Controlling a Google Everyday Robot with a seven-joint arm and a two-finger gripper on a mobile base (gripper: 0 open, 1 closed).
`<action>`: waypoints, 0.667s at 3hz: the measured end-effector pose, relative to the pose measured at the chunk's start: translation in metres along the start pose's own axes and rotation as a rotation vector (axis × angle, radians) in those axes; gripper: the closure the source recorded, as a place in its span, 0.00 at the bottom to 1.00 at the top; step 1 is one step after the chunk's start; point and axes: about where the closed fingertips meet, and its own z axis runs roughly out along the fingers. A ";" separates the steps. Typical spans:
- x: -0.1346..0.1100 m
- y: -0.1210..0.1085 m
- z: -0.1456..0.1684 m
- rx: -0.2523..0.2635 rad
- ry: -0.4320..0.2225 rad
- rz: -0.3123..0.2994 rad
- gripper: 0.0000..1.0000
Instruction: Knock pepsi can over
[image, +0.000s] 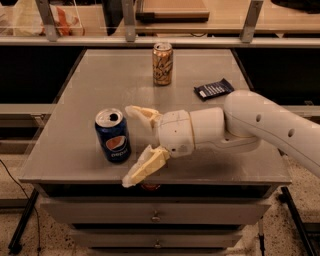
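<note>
The pepsi can (113, 135) is dark blue with the round logo and an opened silver top. It stands upright on the grey table (80, 100), near the front left. My gripper (131, 146) reaches in from the right on a white arm, just right of the can. Its two cream fingers (145, 166) are spread wide open, one behind the can's right side and one toward the table's front edge. It holds nothing, and I cannot tell if it touches the can.
A tan-gold patterned can (162, 63) stands upright at the back middle of the table. A dark snack packet (213, 89) lies at the right, behind my arm. Shelving runs along the back. Drawers sit below the table's front edge.
</note>
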 end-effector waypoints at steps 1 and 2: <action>0.000 0.001 0.015 0.012 0.026 0.002 0.00; 0.007 -0.003 0.029 0.005 0.026 0.016 0.00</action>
